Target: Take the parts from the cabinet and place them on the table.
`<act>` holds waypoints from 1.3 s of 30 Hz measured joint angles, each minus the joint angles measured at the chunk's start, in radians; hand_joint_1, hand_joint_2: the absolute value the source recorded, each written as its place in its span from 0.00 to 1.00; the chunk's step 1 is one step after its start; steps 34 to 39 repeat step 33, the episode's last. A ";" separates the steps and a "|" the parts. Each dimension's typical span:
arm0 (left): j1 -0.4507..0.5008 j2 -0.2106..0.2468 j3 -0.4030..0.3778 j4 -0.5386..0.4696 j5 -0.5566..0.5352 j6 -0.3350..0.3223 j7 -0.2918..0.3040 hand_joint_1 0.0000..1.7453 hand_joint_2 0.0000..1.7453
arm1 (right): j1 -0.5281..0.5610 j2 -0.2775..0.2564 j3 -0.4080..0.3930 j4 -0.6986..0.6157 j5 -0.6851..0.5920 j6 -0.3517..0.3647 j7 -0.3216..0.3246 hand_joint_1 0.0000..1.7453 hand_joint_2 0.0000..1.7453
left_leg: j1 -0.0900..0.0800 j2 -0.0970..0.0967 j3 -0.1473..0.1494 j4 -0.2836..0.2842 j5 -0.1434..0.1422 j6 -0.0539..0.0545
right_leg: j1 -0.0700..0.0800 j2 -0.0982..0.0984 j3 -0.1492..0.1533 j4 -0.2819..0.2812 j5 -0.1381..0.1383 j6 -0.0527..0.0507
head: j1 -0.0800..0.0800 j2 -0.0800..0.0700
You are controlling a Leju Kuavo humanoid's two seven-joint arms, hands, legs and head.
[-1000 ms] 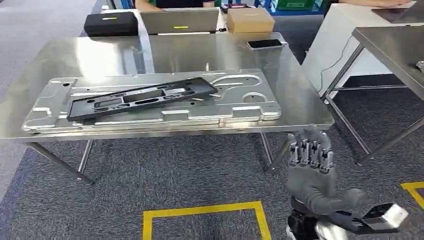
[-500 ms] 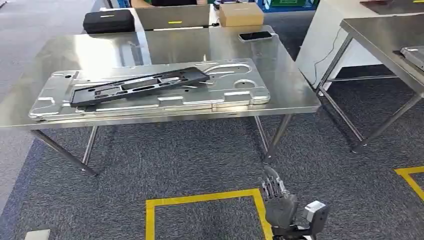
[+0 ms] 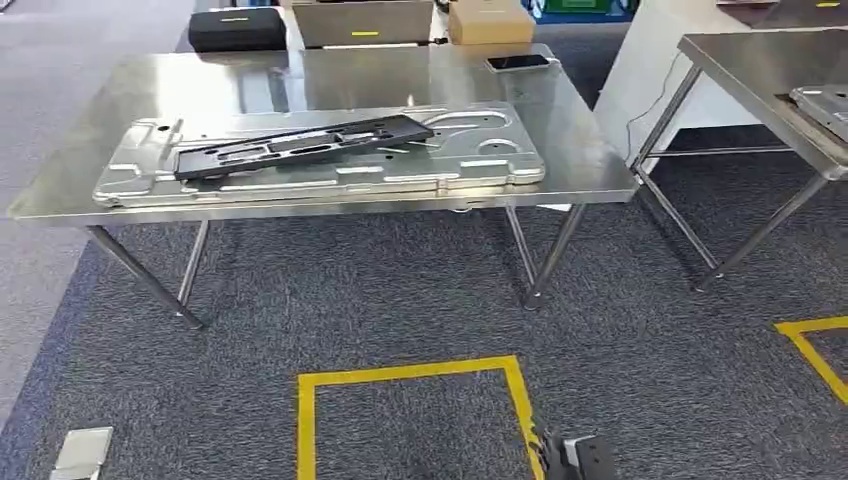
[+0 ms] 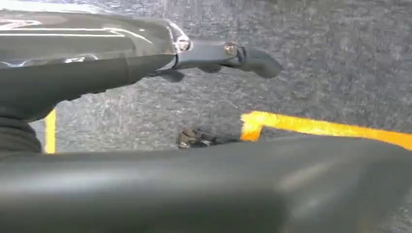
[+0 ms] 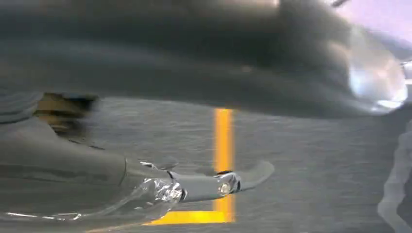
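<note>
Lying flat on table (image 3: 590,160), near edge: black part (image 3: 300,147).

left hand (image 4: 145,68): hangs low, fingers extended, empty | right hand (image 5: 145,184): hangs low, fingers extended, empty

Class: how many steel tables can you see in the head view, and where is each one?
2. One table stands straight ahead, carrying the stacked parts; a second table is at the right edge, cut off by the frame. Others may lie out of view.
</note>
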 joint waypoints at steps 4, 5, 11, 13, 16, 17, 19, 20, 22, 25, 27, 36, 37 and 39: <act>0.001 0.000 0.005 -0.004 -0.005 -0.001 -0.001 0.00 0.00 | -0.015 -0.027 -0.053 0.141 0.030 -0.060 0.014 0.00 0.00 | -0.010 0.003 -0.062 0.005 0.047 0.013 | -0.001 0.003 -0.044 0.257 -0.193 0.004 | 0.002 0.000; 0.001 0.000 0.005 -0.005 -0.013 -0.002 -0.001 0.00 0.00 | -0.019 -0.032 -0.069 0.173 0.036 -0.072 0.026 0.00 0.00 | -0.012 0.005 -0.081 0.010 0.057 0.013 | 0.000 0.003 -0.035 0.289 -0.173 0.004 | 0.003 0.000; -0.003 -0.001 0.006 -0.005 -0.029 -0.004 0.000 0.00 0.00 | -0.042 -0.047 -0.134 0.273 0.063 -0.149 0.176 0.00 0.00 | -0.023 0.006 -0.158 0.065 0.090 -0.003 | 0.006 0.004 0.237 -0.061 -0.113 -0.018 | 0.001 0.000; -0.005 -0.001 0.005 -0.005 -0.033 -0.007 0.003 0.00 0.00 | -0.048 -0.050 -0.152 0.292 0.067 -0.183 0.239 0.00 0.00 | -0.020 0.006 -0.169 0.066 0.108 -0.012 | 0.009 0.005 0.227 -0.061 -0.113 -0.020 | 0.001 0.000; -0.002 -0.001 0.006 -0.006 -0.033 -0.009 0.005 0.00 0.00 | -0.047 -0.055 -0.176 0.310 0.079 -0.221 0.321 0.00 0.00 | -0.014 -0.002 -0.190 0.116 0.017 -0.035 | 0.000 -0.006 0.196 -0.064 -0.081 -0.052 | -0.001 0.000; -0.001 -0.001 0.006 -0.006 -0.033 -0.011 0.006 0.00 0.00 | -0.045 -0.055 -0.182 0.313 0.082 -0.229 0.340 0.00 0.00 | -0.010 -0.002 -0.203 0.177 -0.044 -0.041 | 0.000 -0.007 0.182 -0.064 -0.071 -0.053 | -0.001 0.000; -0.003 -0.001 0.006 -0.006 -0.033 -0.016 0.007 0.00 0.00 | -0.046 -0.056 -0.195 0.321 0.084 -0.236 0.370 0.00 0.00 | -0.005 -0.003 -0.230 0.323 -0.119 -0.049 | 0.001 -0.009 0.147 -0.059 -0.046 -0.054 | -0.001 0.000; -0.003 -0.001 0.006 -0.006 -0.033 -0.016 0.007 0.00 0.00 | -0.048 -0.057 -0.201 0.325 0.085 -0.238 0.380 0.00 0.00 | -0.002 -0.003 -0.227 0.363 -0.110 -0.051 | 0.001 -0.009 0.128 -0.054 -0.036 -0.052 | -0.001 0.000; -0.003 -0.001 0.006 -0.006 -0.034 -0.017 0.009 0.00 0.00 | -0.048 -0.058 -0.208 0.328 0.086 -0.241 0.401 0.00 0.00 | -0.001 -0.004 -0.167 0.317 -0.030 -0.052 | 0.001 -0.011 0.090 -0.037 -0.021 -0.049 | -0.001 0.000; -0.010 0.000 0.006 -0.006 -0.033 -0.021 0.021 0.00 0.00 | -0.056 -0.058 -0.227 0.334 0.080 -0.241 0.474 0.00 0.00 | -0.006 -0.006 0.026 0.060 -0.012 -0.034 | 0.004 -0.009 0.059 -0.022 -0.005 -0.039 | -0.001 0.000; -0.018 0.000 0.007 -0.007 -0.029 -0.022 0.024 0.00 0.00 | -0.061 -0.057 -0.239 0.336 0.081 -0.238 0.504 0.00 0.00 | -0.011 -0.006 0.046 0.002 -0.032 -0.021 | 0.006 -0.011 0.051 -0.017 0.012 -0.027 | 0.000 0.000; -0.016 0.000 0.021 -0.007 -0.012 -0.021 0.040 0.00 0.00 | -0.062 -0.058 -0.266 0.343 0.089 -0.230 0.545 0.00 0.00 | -0.007 0.004 -0.008 0.000 0.015 0.011 | 0.001 0.001 -0.033 0.174 -0.125 -0.003 | 0.001 0.000; -0.016 0.000 0.021 -0.007 -0.012 -0.021 0.040 0.00 0.00 | -0.062 -0.058 -0.266 0.343 0.089 -0.230 0.545 0.00 0.00 | -0.007 0.004 -0.008 0.000 0.015 0.011 | 0.001 0.001 -0.033 0.174 -0.125 -0.003 | 0.001 0.000; -0.016 0.000 0.021 -0.007 -0.012 -0.021 0.040 0.00 0.00 | -0.062 -0.058 -0.266 0.343 0.089 -0.230 0.545 0.00 0.00 | -0.007 0.004 -0.008 0.000 0.015 0.011 | 0.001 0.001 -0.033 0.174 -0.125 -0.003 | 0.001 0.000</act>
